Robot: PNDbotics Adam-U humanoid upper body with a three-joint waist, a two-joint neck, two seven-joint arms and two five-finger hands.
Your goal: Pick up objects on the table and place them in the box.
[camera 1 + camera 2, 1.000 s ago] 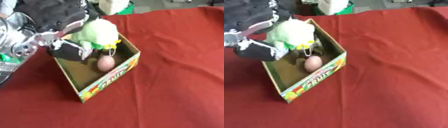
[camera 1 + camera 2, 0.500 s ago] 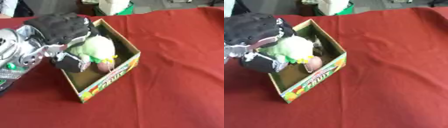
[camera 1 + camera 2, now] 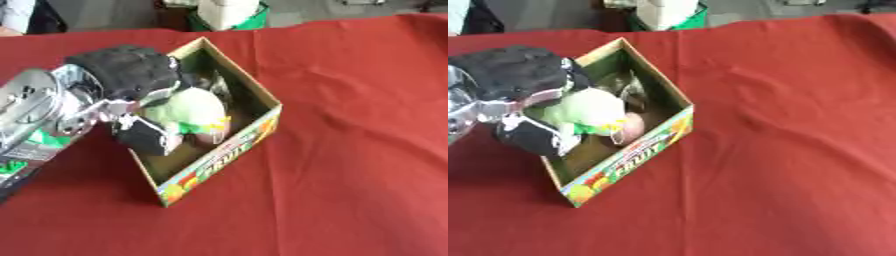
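Note:
An open cardboard fruit box point(image 3: 229, 159) stands askew on the red cloth, printed with fruit on its near wall. My left hand point(image 3: 140, 90), black-gloved on a silver arm, reaches in from the left and is shut on a pale green round soft thing point(image 3: 188, 111) with yellow bits, held low inside the box. A pinkish egg-shaped thing point(image 3: 633, 125) lies on the box floor just right of it. Something shiny and crumpled point(image 3: 634, 86) lies at the far end of the box. My right hand shows in neither view.
A red cloth point(image 3: 350, 150) covers the table, with wide bare room to the right of the box and in front of it. A white and green thing point(image 3: 229, 12) stands beyond the far edge.
My left hand has lowered the green thing deeper into the box, beside the pink egg shape. The rest of the picture has not shifted, so the head has not moved.

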